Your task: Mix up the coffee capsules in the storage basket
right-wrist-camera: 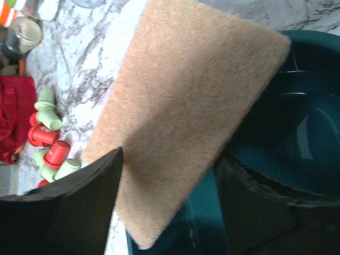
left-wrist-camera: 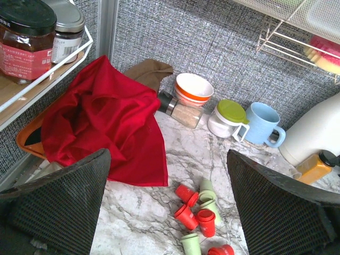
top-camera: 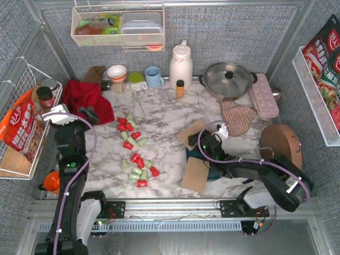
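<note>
Red and mint-green coffee capsules (top-camera: 135, 149) lie scattered in a loose line on the marble, left of centre; the left wrist view shows some of these capsules (left-wrist-camera: 199, 207), and the right wrist view shows a few capsules (right-wrist-camera: 50, 141) too. The dark teal storage basket (top-camera: 212, 173) sits under my right arm, and its basket interior (right-wrist-camera: 297, 106) looks empty. A brown mat (right-wrist-camera: 186, 106) lies across its rim. My right gripper (top-camera: 204, 146) (right-wrist-camera: 170, 156) is open, straddling the mat's corner and the basket wall. Beside the red cloth, my left gripper (top-camera: 79, 113) (left-wrist-camera: 169, 154) is wide open above the marble.
A red cloth (left-wrist-camera: 101, 133) lies back left. Along the back wall stand bowls (top-camera: 117, 73), a blue mug (top-camera: 154, 76), a white kettle (top-camera: 180, 65), an amber bottle (top-camera: 180, 88) and a pot (top-camera: 228, 79). A second brown mat (top-camera: 195, 174) lies by the basket. A wire basket (top-camera: 21, 122) hangs left.
</note>
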Robot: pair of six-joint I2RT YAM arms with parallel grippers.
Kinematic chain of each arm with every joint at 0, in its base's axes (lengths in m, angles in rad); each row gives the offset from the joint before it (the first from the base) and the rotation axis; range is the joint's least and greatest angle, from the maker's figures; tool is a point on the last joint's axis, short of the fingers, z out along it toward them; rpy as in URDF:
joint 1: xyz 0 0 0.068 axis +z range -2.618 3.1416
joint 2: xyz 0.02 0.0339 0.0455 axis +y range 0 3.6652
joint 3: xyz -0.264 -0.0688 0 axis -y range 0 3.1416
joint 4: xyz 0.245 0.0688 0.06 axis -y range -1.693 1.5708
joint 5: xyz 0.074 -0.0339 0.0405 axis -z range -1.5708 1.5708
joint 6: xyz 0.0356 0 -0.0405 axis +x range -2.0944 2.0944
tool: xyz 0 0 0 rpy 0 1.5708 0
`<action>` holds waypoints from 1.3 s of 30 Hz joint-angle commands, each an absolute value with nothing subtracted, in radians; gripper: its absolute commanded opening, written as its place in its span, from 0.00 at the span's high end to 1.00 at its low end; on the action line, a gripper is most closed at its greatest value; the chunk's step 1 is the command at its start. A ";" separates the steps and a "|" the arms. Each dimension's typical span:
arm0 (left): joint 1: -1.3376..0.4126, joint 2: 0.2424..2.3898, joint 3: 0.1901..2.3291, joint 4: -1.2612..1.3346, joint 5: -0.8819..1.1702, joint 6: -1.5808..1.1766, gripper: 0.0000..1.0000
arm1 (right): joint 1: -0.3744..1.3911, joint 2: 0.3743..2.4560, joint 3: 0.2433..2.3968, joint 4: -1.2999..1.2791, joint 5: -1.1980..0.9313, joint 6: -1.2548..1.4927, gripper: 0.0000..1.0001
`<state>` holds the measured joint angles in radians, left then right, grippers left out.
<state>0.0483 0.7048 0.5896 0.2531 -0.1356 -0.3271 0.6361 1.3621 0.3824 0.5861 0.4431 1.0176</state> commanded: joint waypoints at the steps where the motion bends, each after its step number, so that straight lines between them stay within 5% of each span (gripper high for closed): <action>1: 0.049 0.701 0.588 0.291 -0.135 -0.327 0.01 | 0.649 1.363 0.373 0.710 0.491 1.025 0.40; 7: 0.050 0.695 0.587 0.291 -0.129 -0.334 0.01 | 0.666 1.283 0.363 0.663 0.533 1.025 0.88; 8: 0.049 0.695 0.587 0.291 -0.128 -0.335 0.01 | 0.667 1.261 0.367 0.636 0.536 1.025 0.90; 15: 0.050 0.691 0.589 0.285 -0.124 -0.343 0.01 | 0.668 1.081 0.441 0.410 0.587 0.930 1.00; 23: 0.049 0.698 0.593 0.273 -0.107 -0.353 0.01 | 0.525 1.045 0.650 0.255 0.582 0.611 1.00; 32: 0.049 0.729 0.606 0.252 -0.066 -0.376 0.01 | 0.154 1.236 0.743 0.329 0.536 0.585 1.00; 39: 0.048 0.761 0.623 0.230 -0.043 -0.382 0.01 | 0.060 1.516 0.940 0.277 0.408 0.481 1.00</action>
